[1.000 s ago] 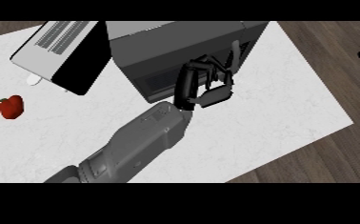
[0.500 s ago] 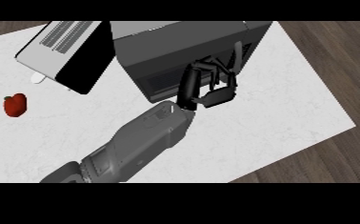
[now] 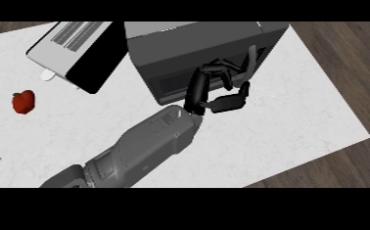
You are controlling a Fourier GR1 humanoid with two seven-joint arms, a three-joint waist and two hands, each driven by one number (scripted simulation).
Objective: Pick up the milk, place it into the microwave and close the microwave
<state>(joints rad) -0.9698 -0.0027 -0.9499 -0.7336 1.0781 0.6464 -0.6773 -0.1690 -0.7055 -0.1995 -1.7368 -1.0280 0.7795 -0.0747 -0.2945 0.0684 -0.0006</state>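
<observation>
The dark grey microwave (image 3: 202,38) stands at the back middle of the white counter. Its door (image 3: 83,53) is shut, or nearly so; a separate white and black object is to the left. My left hand (image 3: 196,91) is at the microwave's front door, with curled fingers (image 3: 225,72) above and the thumb (image 3: 230,103) below. Nothing shows between fingers and thumb. A thin upright bar (image 3: 250,61) on the microwave's front stands just right of the fingers. No milk shows anywhere in the head view. My right hand is out of sight.
A red apple (image 3: 23,102) lies near the counter's (image 3: 289,126) left edge. A small white round object (image 3: 48,76) peeks out below the white and black object. The counter's right edge runs diagonally, with wooden floor (image 3: 339,53) beyond it.
The hand has sunk slightly lower in front of the microwave, its fingers still curled. The whole view has turned a little to the left.
</observation>
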